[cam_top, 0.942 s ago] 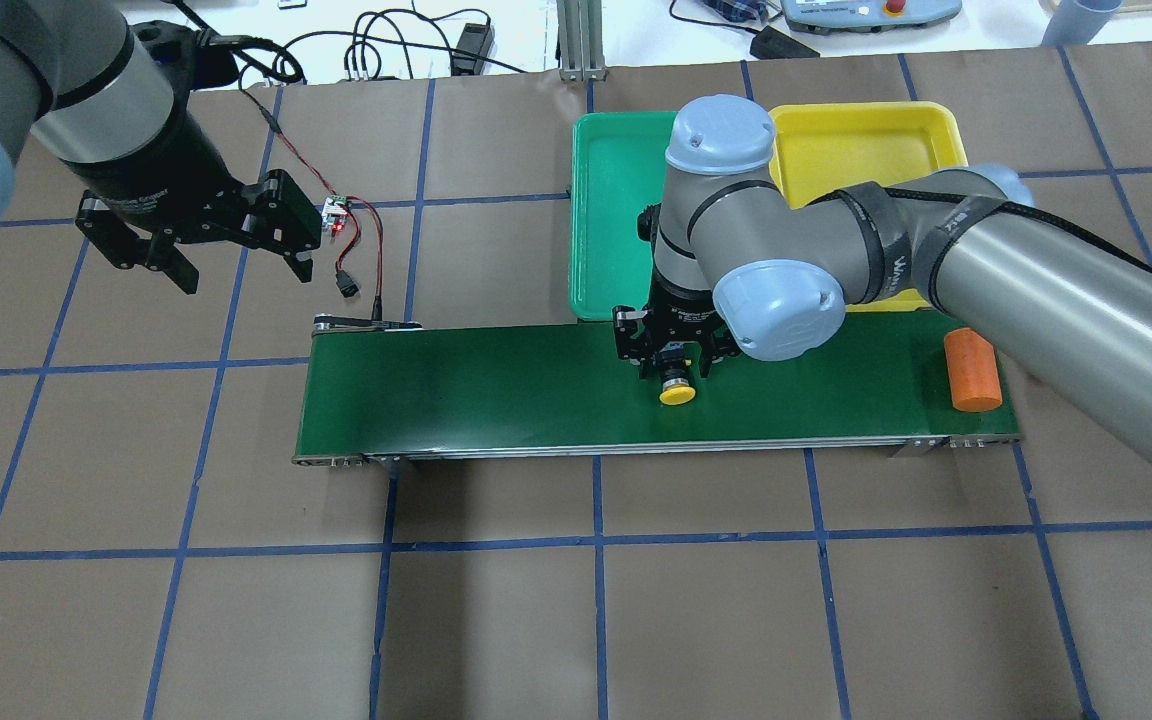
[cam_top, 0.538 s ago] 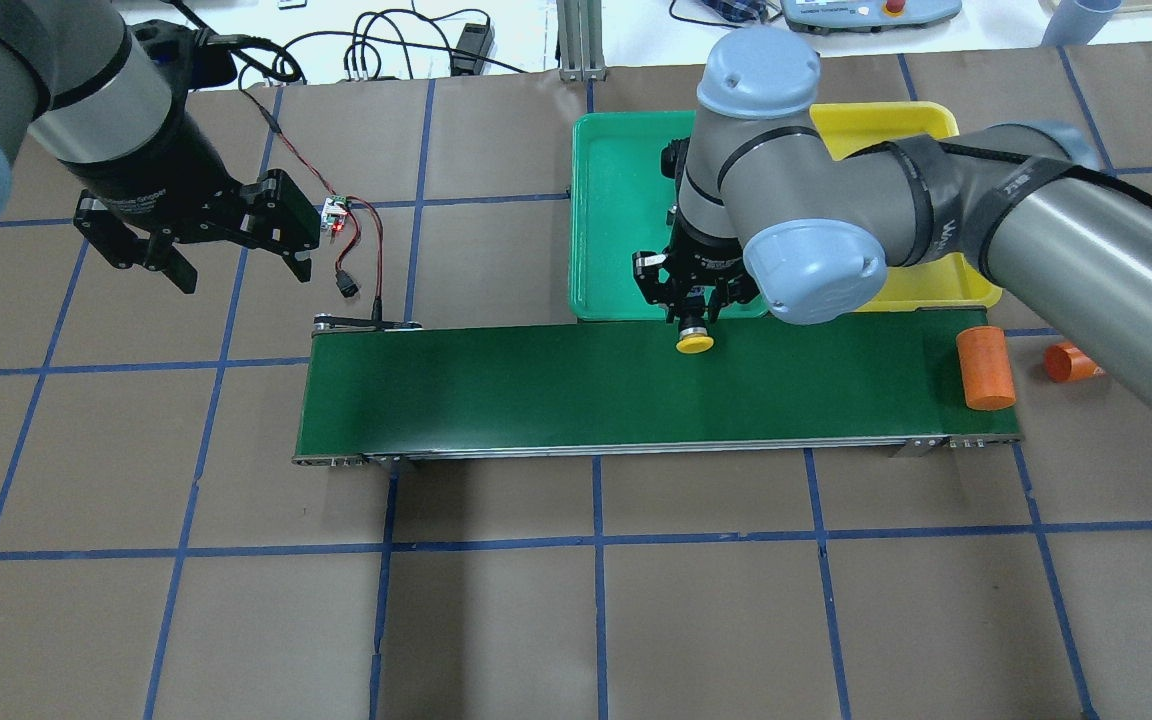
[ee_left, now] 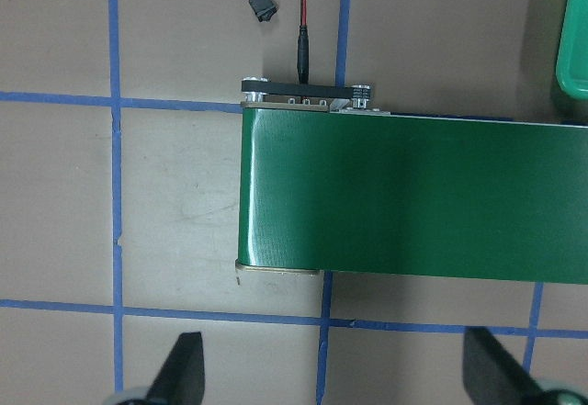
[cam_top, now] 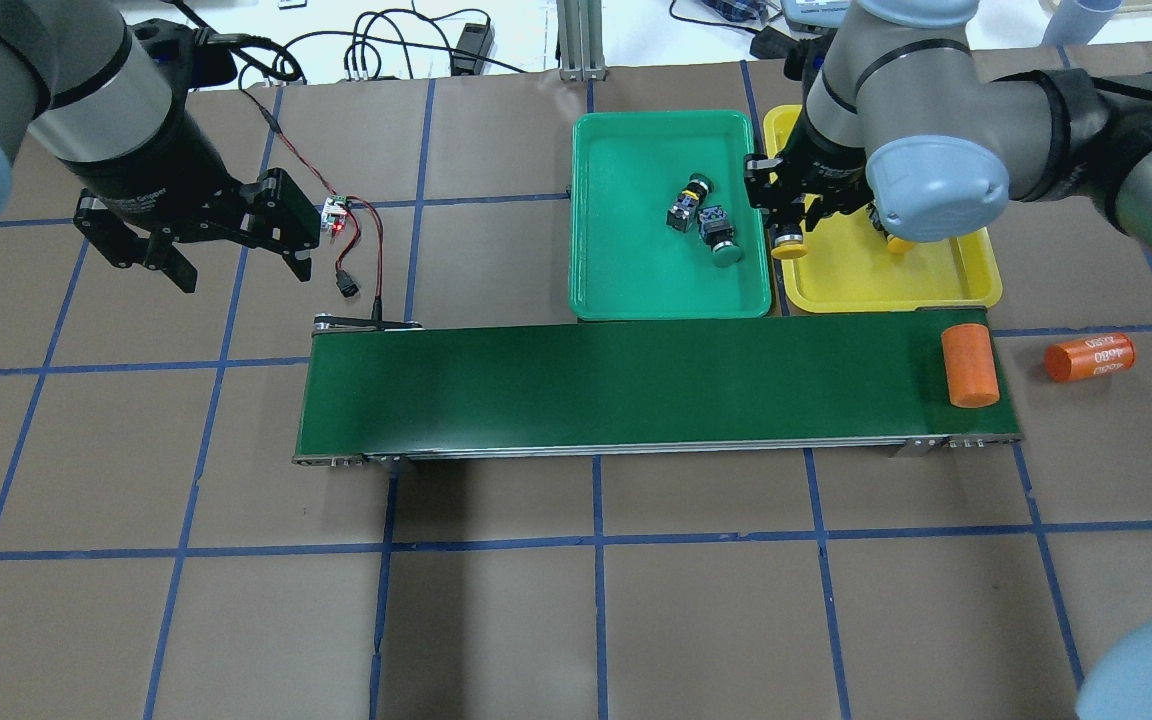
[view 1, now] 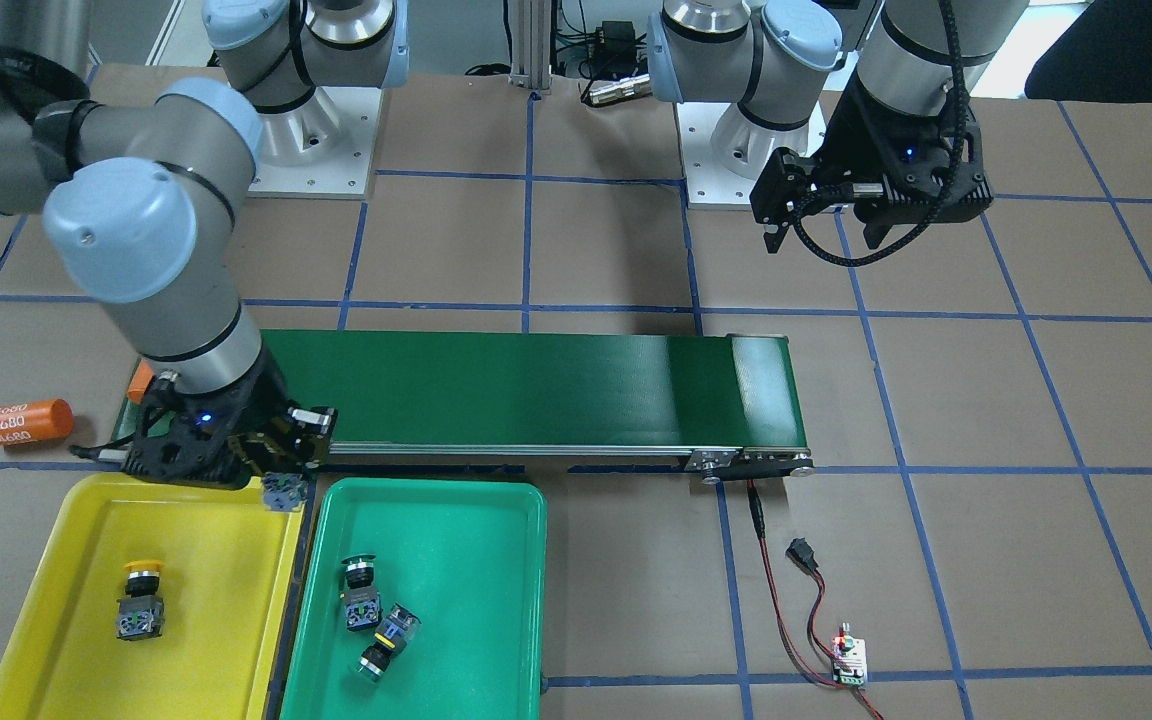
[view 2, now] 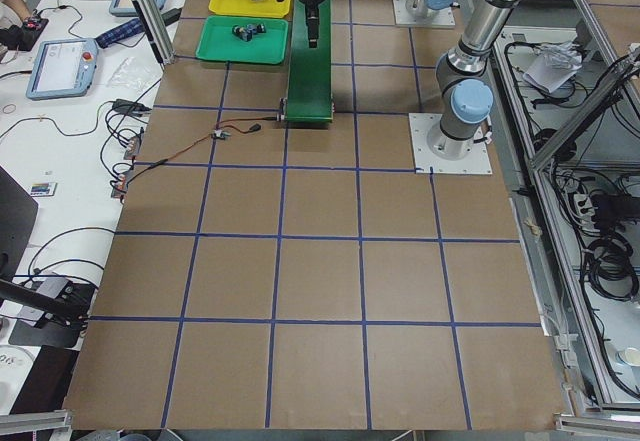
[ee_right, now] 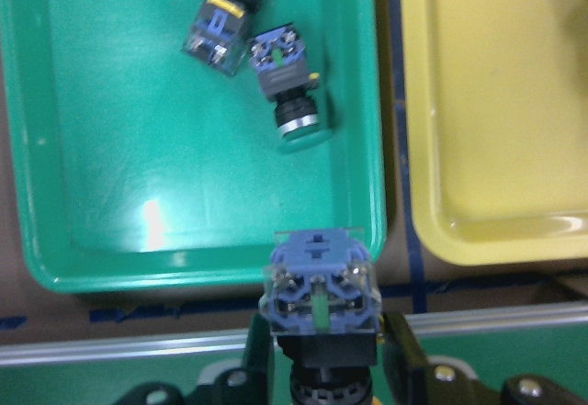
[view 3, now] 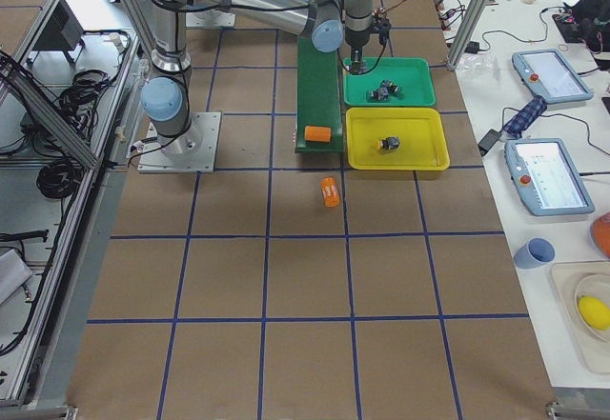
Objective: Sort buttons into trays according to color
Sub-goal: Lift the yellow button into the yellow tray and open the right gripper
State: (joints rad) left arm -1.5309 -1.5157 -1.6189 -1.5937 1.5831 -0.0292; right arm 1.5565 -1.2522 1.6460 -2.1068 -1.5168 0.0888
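1. The right gripper is clamped on a yellow button. The button's blue-grey contact block faces the wrist camera and its cap points away.
2. The held button hangs over the rim of the yellow tray, on the side next to the green tray.
3. A second yellow button lies inside the yellow tray.
4. One green button and another green button lie on their sides, just beside each other, in the green tray.
5. The left gripper, jaws spread wide and holding nothing, hovers above the table near one end of the conveyor belt.
6. An orange cylinder sits at the belt's other end. A printed orange cylinder lies on the table beside it.
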